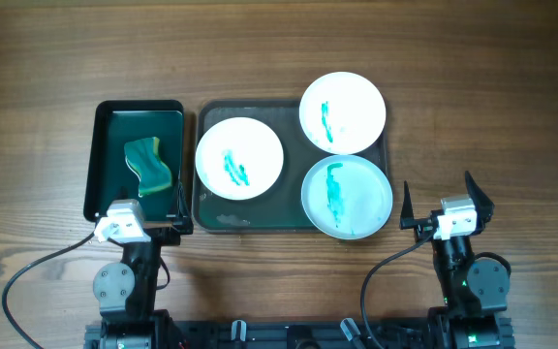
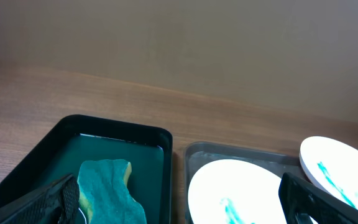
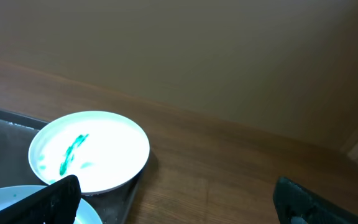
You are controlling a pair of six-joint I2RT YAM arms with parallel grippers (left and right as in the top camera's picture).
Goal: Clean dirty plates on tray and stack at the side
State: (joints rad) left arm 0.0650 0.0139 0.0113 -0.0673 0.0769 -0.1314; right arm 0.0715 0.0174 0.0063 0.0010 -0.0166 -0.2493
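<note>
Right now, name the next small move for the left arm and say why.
Probably lower the left gripper onto the sponge and close. The gripper is open and empty just short of it, the sponge lies in the black tray, and all three plates carry teal smears.

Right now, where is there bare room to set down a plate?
Bare tabletop lies right of the grey tray, beyond the right claw, left of the black tray, and past both trays' far edges. Three plates crowd the grey tray.
</note>
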